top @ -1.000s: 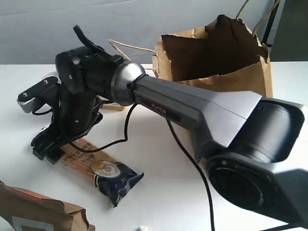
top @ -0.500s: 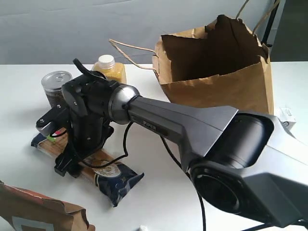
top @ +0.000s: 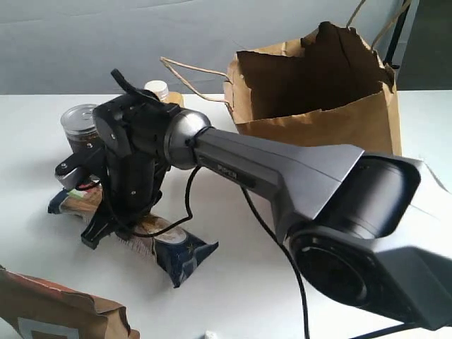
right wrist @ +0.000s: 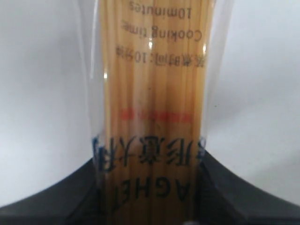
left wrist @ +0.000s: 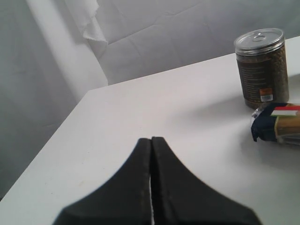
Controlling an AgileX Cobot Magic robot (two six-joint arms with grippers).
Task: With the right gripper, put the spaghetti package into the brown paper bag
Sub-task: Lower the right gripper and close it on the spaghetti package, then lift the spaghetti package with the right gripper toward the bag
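Observation:
The spaghetti package (top: 180, 254) lies on the white table at the left, with its navy, gold-emblem end nearest the camera. My right gripper (top: 104, 229) reaches across and comes down on the pack's middle. In the right wrist view the black jaws press both sides of the clear pack of tan pasta (right wrist: 150, 93), so the right gripper (right wrist: 150, 187) is shut on it. The brown paper bag (top: 318, 120) stands open at the back right, apart from the arm. My left gripper (left wrist: 151, 140) is shut and empty above bare table, and the pack's navy, flag-marked end (left wrist: 279, 123) shows off to one side.
A lidded can (top: 79, 127) stands just behind the pack, also seen as the can (left wrist: 260, 68) in the left wrist view. A yellow jar (top: 159, 90) is half hidden by the arm. A small brown pouch (top: 56, 311) lies at the front left corner.
The right wrist has shifted and turned over the pack's middle. The pack has slid a little, its navy near end moving up and right. The can is uncovered.

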